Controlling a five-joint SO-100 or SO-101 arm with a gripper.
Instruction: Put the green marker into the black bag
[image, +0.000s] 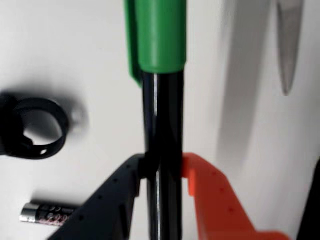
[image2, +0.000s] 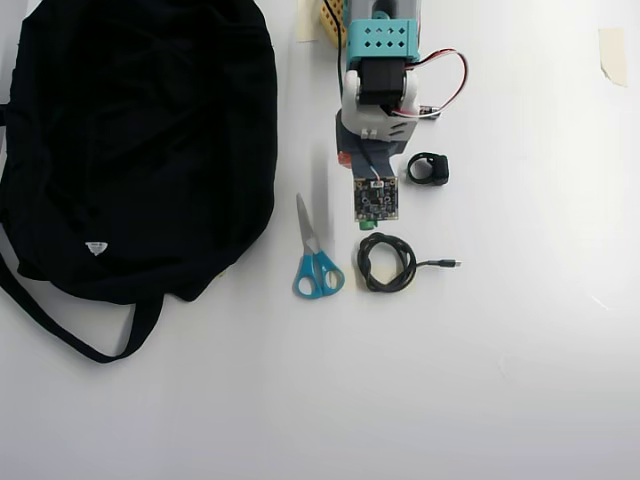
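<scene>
In the overhead view, the black bag (image2: 130, 140) fills the upper left of the white table (image2: 500, 380), 1 strap looping below it. Blue-handled scissors (image2: 314, 255) lie just right of it. The arm (image2: 378, 90) hangs above a coiled black cable (image2: 386, 264), with what may be the green marker (image2: 369, 226) peeking beneath.

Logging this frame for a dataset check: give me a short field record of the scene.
end effector: shut on the green marker, black and orange fingers on its barrel
marker cap: green, pointing toward the wrist camera
black bag: left in overhead view, apart from the arm
scissors: between bag and arm
coiled cable: right of scissors
battery: on table
</scene>
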